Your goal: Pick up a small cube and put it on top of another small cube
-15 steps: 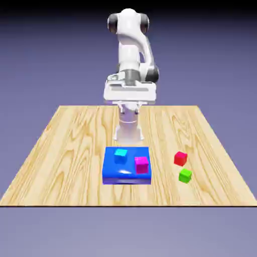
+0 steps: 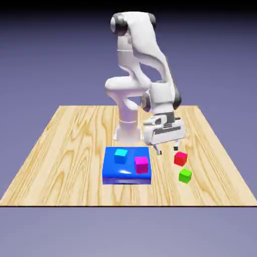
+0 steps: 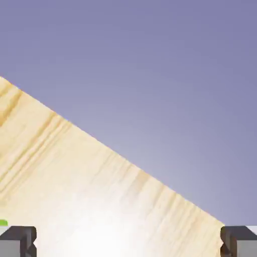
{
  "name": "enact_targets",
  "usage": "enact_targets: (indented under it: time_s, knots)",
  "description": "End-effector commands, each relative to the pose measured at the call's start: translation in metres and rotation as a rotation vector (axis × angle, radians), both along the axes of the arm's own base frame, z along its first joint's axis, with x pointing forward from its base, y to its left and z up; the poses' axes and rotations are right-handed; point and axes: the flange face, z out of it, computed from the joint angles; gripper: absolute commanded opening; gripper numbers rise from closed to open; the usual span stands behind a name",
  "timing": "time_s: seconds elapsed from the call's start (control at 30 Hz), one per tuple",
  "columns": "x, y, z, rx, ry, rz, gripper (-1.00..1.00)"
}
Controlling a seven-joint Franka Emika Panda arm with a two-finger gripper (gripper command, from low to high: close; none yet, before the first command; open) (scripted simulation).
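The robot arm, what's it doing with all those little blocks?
It's getting ready to stack cubes. The gripper is open and empty, hanging above the table near the red cube. The green cube it wants sits on the wood, untouched. The cyan cube it should go on top of waits on the flat blue block, next to a magenta cube. In the hand view, only a sliver of green shows beside one fingertip.

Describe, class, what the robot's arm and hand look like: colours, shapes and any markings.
The arm is glossy white, built of rounded, tube-like segments with dark grey bands at the joints. The hand is a boxy white block with grey trim and two small dark grey fingers. No cables or markings show.
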Motion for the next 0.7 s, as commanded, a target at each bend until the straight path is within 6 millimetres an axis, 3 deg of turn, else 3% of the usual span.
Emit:
enact_targets:
  time_s: [0.0, 0.17, 0.2, 0.43, 0.47, 0.5, 0.67]
  knots:
    - [-0.006, 0.014, -0.013, -0.007, 0.026, 0.048, 0.0]
    - [-0.041, 0.064, -0.074, -0.033, 0.154, 0.241, 0.0]
    - [-0.041, 0.064, -0.074, -0.033, 0.154, 0.241, 0.0]
    - [-0.035, 0.072, -0.143, -0.033, 0.154, 0.241, 0.0]
    - [-0.035, 0.072, -0.143, -0.033, 0.154, 0.241, -1.0]
    - [-0.035, 0.072, -0.143, -0.033, 0.154, 0.241, -1.0]
    - [-0.038, 0.068, -0.09, -0.027, 0.155, 0.24, -1.0]
